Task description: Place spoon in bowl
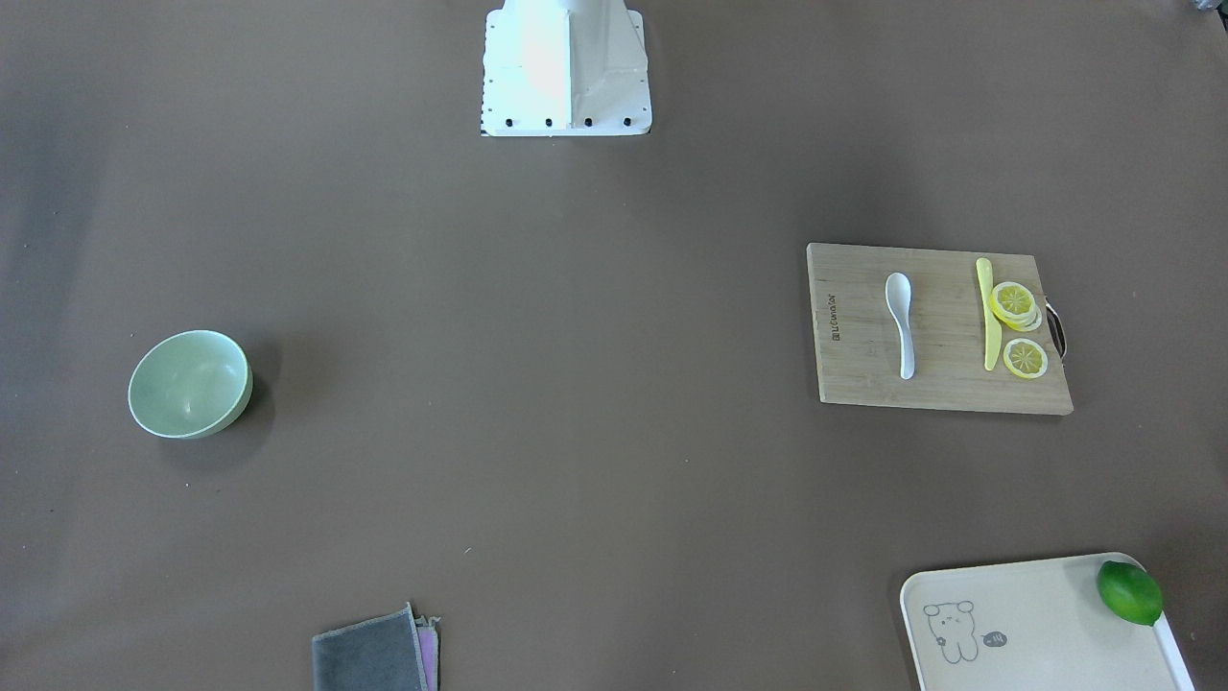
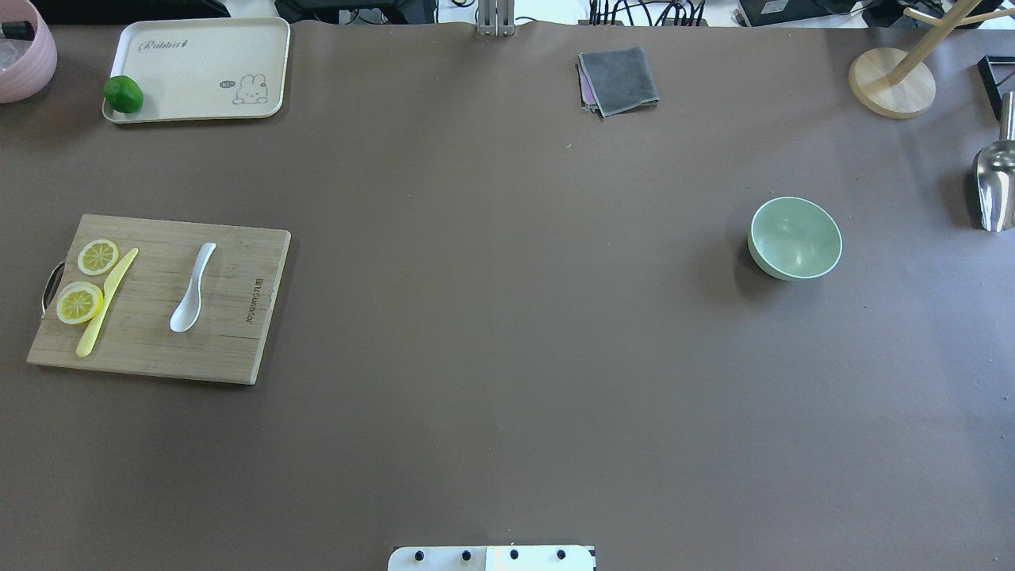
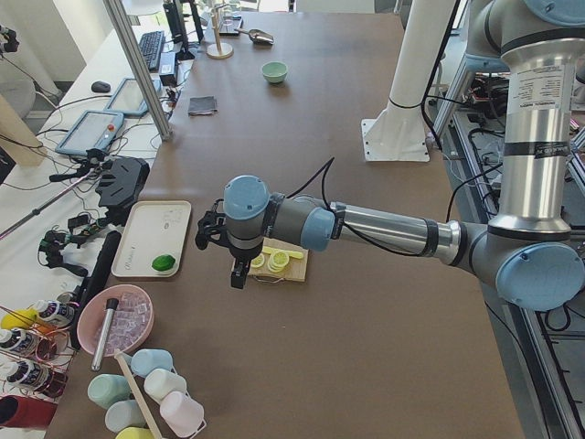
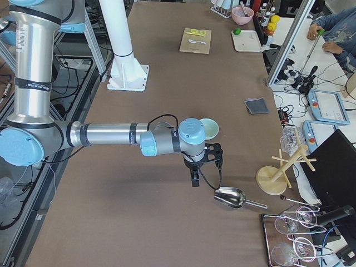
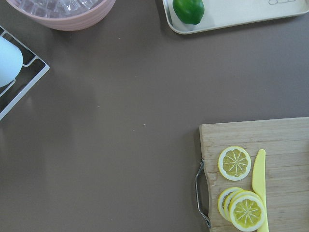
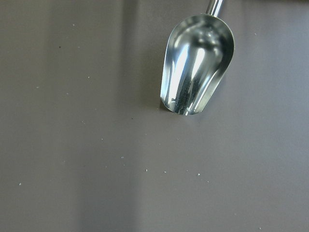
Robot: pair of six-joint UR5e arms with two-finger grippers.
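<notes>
The white spoon [image 1: 900, 324] lies on a wooden cutting board [image 1: 945, 389], scoop toward the robot; it also shows in the overhead view [image 2: 193, 289]. The mint-green bowl [image 1: 189, 384] stands empty on the brown table, far across from the board, as the overhead view [image 2: 794, 238] also shows. My left gripper [image 3: 236, 273] hangs above the table by the board's handle end, seen only in the left side view. My right gripper [image 4: 195, 179] hangs near the bowl [image 4: 210, 128] and a metal scoop. I cannot tell whether either gripper is open or shut.
A yellow knife [image 2: 106, 303] and lemon slices [image 2: 79, 302] share the board. A cream tray [image 2: 198, 71] holds a lime [image 2: 123, 93]. A grey cloth [image 2: 618, 79], a metal scoop [image 2: 994, 184], a wooden stand [image 2: 891, 82] and a pink bowl [image 2: 24, 59] sit at the far edge.
</notes>
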